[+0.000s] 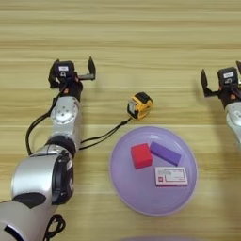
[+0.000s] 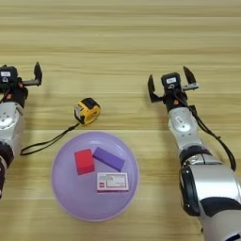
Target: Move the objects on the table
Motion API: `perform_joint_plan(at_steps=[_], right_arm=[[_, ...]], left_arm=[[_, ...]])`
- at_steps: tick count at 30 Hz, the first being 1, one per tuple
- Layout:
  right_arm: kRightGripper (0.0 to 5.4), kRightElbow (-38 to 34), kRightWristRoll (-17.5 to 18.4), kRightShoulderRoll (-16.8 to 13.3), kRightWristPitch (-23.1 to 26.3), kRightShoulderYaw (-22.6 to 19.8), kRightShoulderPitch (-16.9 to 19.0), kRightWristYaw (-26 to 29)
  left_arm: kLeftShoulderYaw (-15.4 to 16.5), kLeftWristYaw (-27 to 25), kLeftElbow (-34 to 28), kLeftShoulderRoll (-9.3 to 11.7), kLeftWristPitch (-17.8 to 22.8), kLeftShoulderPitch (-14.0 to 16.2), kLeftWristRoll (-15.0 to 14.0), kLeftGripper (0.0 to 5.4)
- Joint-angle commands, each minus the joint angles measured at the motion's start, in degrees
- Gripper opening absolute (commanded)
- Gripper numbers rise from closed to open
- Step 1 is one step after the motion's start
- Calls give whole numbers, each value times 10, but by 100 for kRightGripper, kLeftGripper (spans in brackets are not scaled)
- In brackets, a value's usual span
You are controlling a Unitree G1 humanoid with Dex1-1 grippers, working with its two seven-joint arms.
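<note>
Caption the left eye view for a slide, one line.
Both grippers, left and right, open and apart; tape measure beside purple plate holding three small items.

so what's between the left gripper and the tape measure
Only bare table. In the left eye view the left gripper, fingers open, and the tape measure are apart, with nothing between; its black cord trails away toward the left arm.
</note>
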Motion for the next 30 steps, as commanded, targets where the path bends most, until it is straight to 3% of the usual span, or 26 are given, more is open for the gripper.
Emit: perform_joint_plan(at_steps=[1,7,12,17,23,30], right_arm=[[540,-6,-2,-2,-20,2,9,-4],[540,-32,-1,0,-70,6,35,-9],[540,-74,5,-2,-106,8,61,-6],[540,-138,6,2,-118,10,94,-7],[540,-214,6,10,-97,13,126,-8],[540,-285,-1,24,-65,17,151,-15]], left_arm=[[5,-12,-12,0,-19,11,-11,537],[-2,-28,-50,6,-64,46,-12,537],[-7,-43,-122,9,-82,86,-22,537],[-13,-59,-222,14,-63,137,-35,537],[-20,-70,-323,22,-14,182,-47,537],[-51,-93,-393,36,1,224,-23,537]])
